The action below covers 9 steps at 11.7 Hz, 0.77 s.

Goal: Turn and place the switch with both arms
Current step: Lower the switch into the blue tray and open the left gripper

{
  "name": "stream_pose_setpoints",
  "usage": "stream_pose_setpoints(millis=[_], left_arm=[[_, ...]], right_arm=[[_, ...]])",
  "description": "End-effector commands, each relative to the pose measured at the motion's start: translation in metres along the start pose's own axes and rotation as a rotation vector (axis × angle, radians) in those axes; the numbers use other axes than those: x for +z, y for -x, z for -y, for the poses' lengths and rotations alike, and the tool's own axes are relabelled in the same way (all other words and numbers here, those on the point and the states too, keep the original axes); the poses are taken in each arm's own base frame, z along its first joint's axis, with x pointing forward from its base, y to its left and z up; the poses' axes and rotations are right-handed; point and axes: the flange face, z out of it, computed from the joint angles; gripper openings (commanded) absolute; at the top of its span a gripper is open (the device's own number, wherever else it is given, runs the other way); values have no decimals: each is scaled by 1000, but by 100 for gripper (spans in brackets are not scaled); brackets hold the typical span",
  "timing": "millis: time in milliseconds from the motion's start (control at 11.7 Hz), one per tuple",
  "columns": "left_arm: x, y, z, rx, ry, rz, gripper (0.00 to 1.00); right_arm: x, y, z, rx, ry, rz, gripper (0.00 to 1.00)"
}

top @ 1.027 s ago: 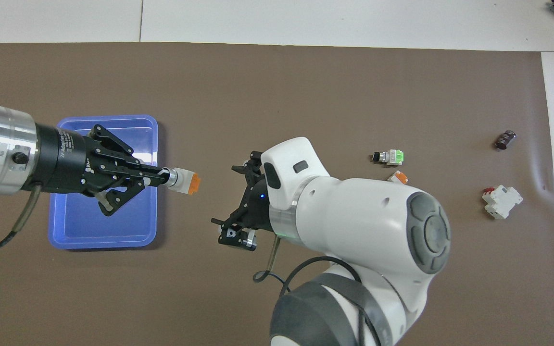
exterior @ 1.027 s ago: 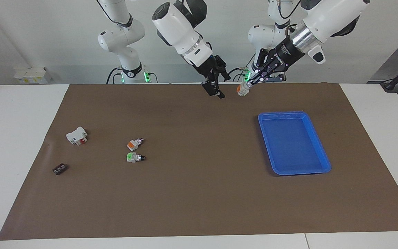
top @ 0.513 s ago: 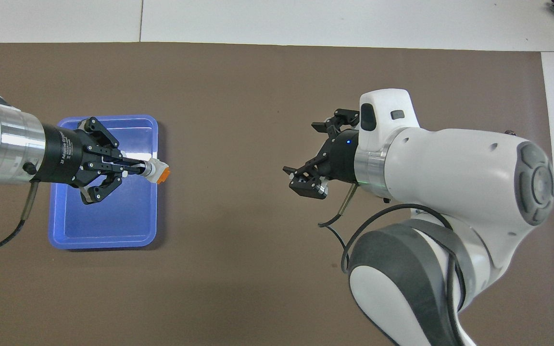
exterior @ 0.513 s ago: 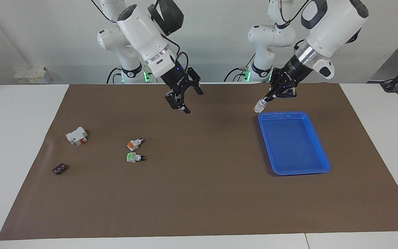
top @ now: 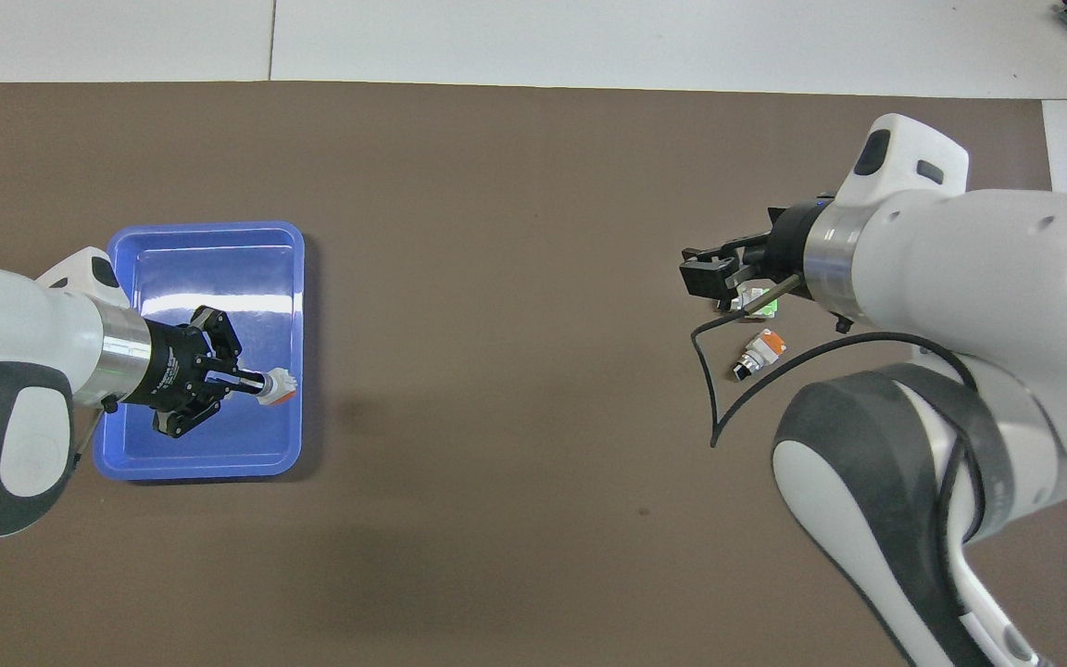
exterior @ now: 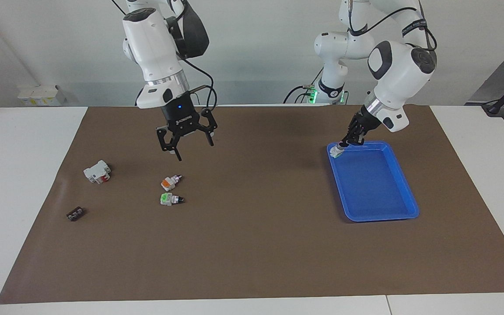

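The left gripper (exterior: 341, 145) clamps the switch (exterior: 335, 152) over the blue tray (exterior: 403, 183); the right gripper (exterior: 186, 148) hangs open above the mat (exterior: 252, 245).

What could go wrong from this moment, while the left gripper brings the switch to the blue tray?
1. The left gripper holds the switch right at the blue tray edge facing the open mat. Released here, it might catch the rim and tip out onto the mat.
2. The grip seems to be on the knob end only, so the body could swing or slip.
3. The open right gripper hangs over the orange-faced switch and green-faced switch; a careless descent could knock them.
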Motion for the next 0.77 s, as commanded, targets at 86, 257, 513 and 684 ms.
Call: stream_pose_setpoints(millis=[86, 257, 513, 684], left_arm=[[26, -36, 42, 134, 12, -38, 0], [33, -44, 49, 164, -1, -32, 0], [41, -45, 54, 250, -11, -30, 0], [39, -40, 47, 374, -13, -29, 0]], right_arm=[[-44, 8, -70, 140, 55, 85, 100], [-63, 13, -101, 298, 76, 83, 100], [-90, 29, -134, 396, 88, 176, 100], [-117, 52, -162, 463, 91, 265, 100]])
